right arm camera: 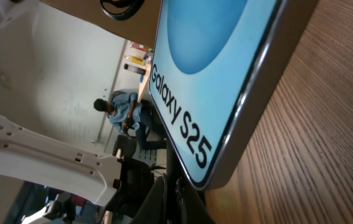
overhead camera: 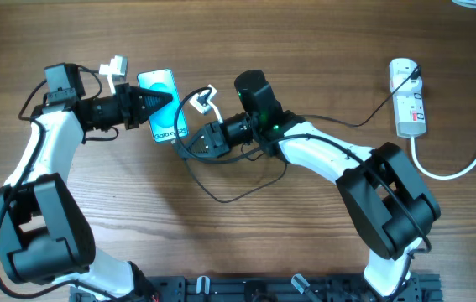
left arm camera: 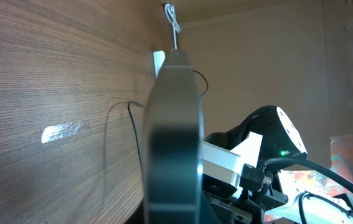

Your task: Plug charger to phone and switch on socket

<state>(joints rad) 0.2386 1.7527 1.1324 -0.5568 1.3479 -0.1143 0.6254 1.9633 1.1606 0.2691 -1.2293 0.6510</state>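
Nearby, the limp charger (overhead camera: 221,199) trails to the right gripper (overhead camera: 194,144), closed apparently just behind its plug, the sensible hold; beyond, the left gripper (overhead camera: 149,104) clamps the light, slick, rigid phone (overhead camera: 165,102) by its front and back faces; the socket (overhead camera: 409,101) lies well apart, far right

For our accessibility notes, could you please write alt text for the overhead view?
Two robot arms meet over a wooden table: the left hand grips a light-blue phone, and the right hand sits at the phone's lower end amid a looping black cable. A white power strip lies at the picture's upper right.
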